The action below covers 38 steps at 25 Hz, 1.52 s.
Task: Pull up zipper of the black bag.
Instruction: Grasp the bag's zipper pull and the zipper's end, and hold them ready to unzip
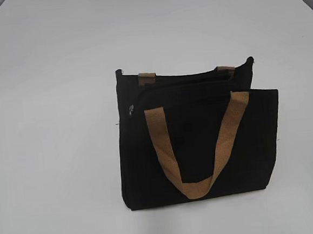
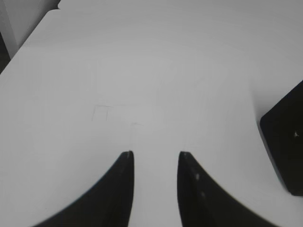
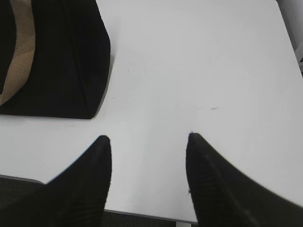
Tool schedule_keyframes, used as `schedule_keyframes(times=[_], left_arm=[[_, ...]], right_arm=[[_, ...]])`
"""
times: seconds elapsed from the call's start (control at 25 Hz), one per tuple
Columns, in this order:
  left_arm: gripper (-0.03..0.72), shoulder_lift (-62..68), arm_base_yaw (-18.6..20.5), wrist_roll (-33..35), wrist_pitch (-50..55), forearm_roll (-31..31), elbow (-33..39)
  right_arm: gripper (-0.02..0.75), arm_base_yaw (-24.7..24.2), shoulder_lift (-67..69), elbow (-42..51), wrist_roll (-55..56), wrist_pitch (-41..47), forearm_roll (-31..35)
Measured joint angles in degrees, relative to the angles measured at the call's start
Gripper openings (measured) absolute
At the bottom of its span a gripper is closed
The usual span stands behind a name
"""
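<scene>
We find the rectangular black fabric bag (image 1: 197,146) lying flat near the middle of the white table (image 1: 49,131), its mouth turned toward the far edge. One tan-brown webbing loop handle (image 1: 194,146) is draped over the near face; only the stubs of the other handle (image 1: 148,77) show at the far rim. The black zipper (image 1: 186,85) runs along that top edge, and a small pale glint at its left end (image 1: 130,109) may be the metal pull tab; we cannot confirm this at the present resolution.

Neither arm appears in the exterior view. The left gripper (image 2: 155,156) hangs over bare table with its jaws apart and nothing between them; a corner of the bag sits well to its right. The right gripper (image 3: 149,139) is likewise spread and empty near the table's front edge, the bag's lower corner off to its left.

We judge the task not yet begun. The flat lay presumably exposes the track for one gripper to pin fabric while the other draws the tab.
</scene>
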Motion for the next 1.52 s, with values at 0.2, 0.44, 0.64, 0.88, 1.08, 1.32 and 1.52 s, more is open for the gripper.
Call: schedule_keyframes(times=[0.2,0.44,0.64,0.88,1.08,1.32,1.52], left_arm=[[0.239,0.0,0.0,0.0,0.0,0.0,0.0],[0.239,0.0,0.0,0.0,0.0,0.0,0.0],[0.239,0.0,0.0,0.0,0.0,0.0,0.0],[0.239,0.0,0.0,0.0,0.0,0.0,0.0],[0.239,0.0,0.0,0.0,0.0,0.0,0.0],[0.239,0.0,0.0,0.0,0.0,0.0,0.0],[0.239,0.0,0.0,0.0,0.0,0.0,0.0]], right_arm=[[0.400,0.0,0.0,0.0,0.0,0.0,0.0],[0.400,0.0,0.0,0.0,0.0,0.0,0.0],[0.400,0.0,0.0,0.0,0.0,0.0,0.0],[0.400,0.0,0.0,0.0,0.1,0.0,0.0],[0.400,0.0,0.0,0.0,0.1,0.0,0.0],[0.400,0.0,0.0,0.0,0.0,0.0,0.0],[0.400,0.0,0.0,0.0,0.0,0.0,0.0]])
